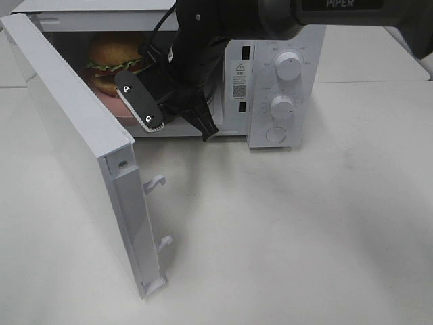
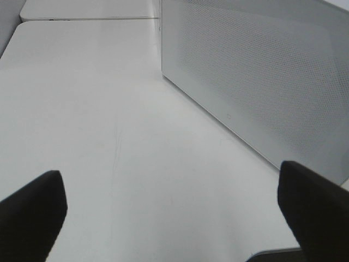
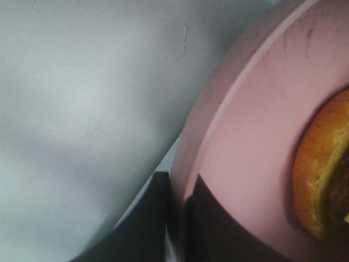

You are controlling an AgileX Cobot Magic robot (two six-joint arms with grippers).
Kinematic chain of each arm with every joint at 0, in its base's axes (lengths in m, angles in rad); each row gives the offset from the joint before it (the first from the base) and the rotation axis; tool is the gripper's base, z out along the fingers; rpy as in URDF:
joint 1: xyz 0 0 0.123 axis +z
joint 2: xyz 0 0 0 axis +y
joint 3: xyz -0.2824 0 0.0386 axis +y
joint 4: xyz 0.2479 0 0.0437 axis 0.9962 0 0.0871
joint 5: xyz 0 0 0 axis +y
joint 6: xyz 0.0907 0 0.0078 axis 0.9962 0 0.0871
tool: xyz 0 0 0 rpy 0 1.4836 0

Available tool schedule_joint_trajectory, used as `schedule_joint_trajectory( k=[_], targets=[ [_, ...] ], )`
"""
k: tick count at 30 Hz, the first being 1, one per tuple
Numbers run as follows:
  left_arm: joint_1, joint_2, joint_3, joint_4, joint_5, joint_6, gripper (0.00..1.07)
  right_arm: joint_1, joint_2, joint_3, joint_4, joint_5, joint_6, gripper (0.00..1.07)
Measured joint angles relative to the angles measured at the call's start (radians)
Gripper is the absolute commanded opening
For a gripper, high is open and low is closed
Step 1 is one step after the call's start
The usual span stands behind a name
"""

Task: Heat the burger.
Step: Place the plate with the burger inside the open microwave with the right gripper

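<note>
Right claw (image 3: 177,218): clamped on plate (image 3: 251,136) rim, inside microwave (image 1: 306,91).
Left claw (image 2: 173,210): apart, above surface (image 2: 109,136).
Burger (image 1: 111,57): on plate.

The right gripper (image 3: 180,224) had matt black fingers (image 3: 218,234); between them the pink plate (image 3: 245,136) looked like smooth, faintly scuffed plastic. Beyond their tips the burger (image 3: 316,180) had a glossy bun. Ahead of the left fingers (image 2: 32,213), the table (image 2: 109,136) was matt white.

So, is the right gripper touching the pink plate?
Touching. In the right wrist view the right gripper is closed on the rim of the pink plate, a finger on each side.
</note>
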Motion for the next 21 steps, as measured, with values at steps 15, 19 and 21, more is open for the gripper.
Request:
schedule_joint_trajectory(
  k=[15,19,21],
  targets=[
    [0.0,0.0,0.0,0.0,0.0,0.0,0.98,0.0,0.131,-0.195,-0.072,0.04,0.106,0.0],
    [0.0,0.0,0.0,0.0,0.0,0.0,0.98,0.0,0.165,-0.24,-0.095,0.043,0.141,0.0],
    [0.0,0.0,0.0,0.0,0.0,0.0,0.98,-0.008,0.189,-0.266,-0.096,0.043,0.151,0.0]
  ],
)
